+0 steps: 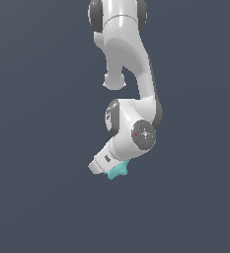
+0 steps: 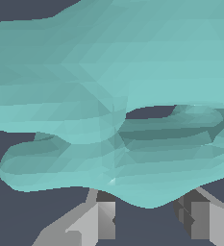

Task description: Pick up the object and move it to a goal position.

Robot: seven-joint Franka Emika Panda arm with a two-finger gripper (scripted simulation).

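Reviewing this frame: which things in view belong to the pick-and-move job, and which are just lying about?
Belongs to the job:
- teal piece, filling most of the wrist view
- gripper, right at the piece; grip cannot be confirmed

Just lying about:
- nothing else shows, only the dark backdrop

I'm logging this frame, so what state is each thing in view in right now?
teal knobby piece: sits right at the tool, filling most of the wrist view; whether it rests on anything cannot be told.
tool: fingers on either side of the piece's near edge; a firm grip cannot be told.
arm: bent downward, wrist tilted toward the exterior view's left.
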